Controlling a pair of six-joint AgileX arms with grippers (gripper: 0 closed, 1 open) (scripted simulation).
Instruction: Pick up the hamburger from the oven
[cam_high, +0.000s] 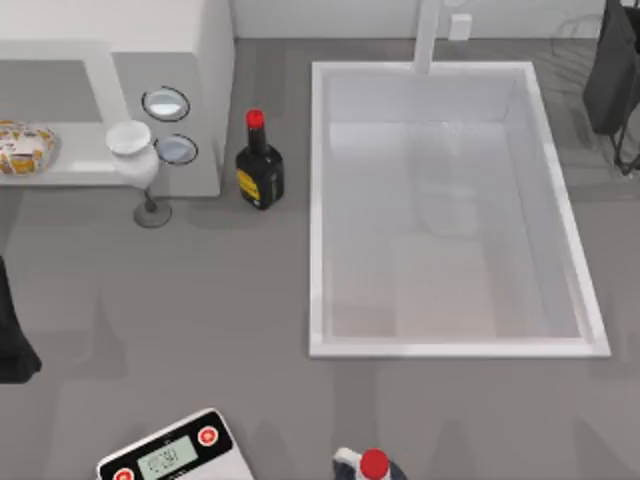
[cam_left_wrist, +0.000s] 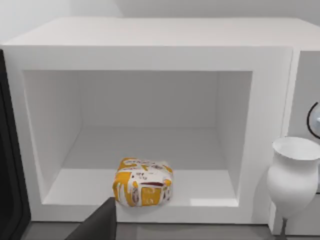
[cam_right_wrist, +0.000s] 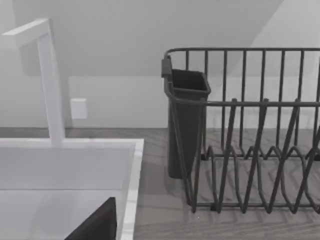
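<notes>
Hamburger (cam_left_wrist: 143, 182) (squat, patchy) in boxy oven (cam_left_wrist: 150, 50)

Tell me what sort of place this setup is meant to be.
Most likely a rendered kitchen counter: a white sink basin with a faucet, an open oven holding a hamburger, a dark dish rack, and a sauce bottle beside a wine glass.
</notes>
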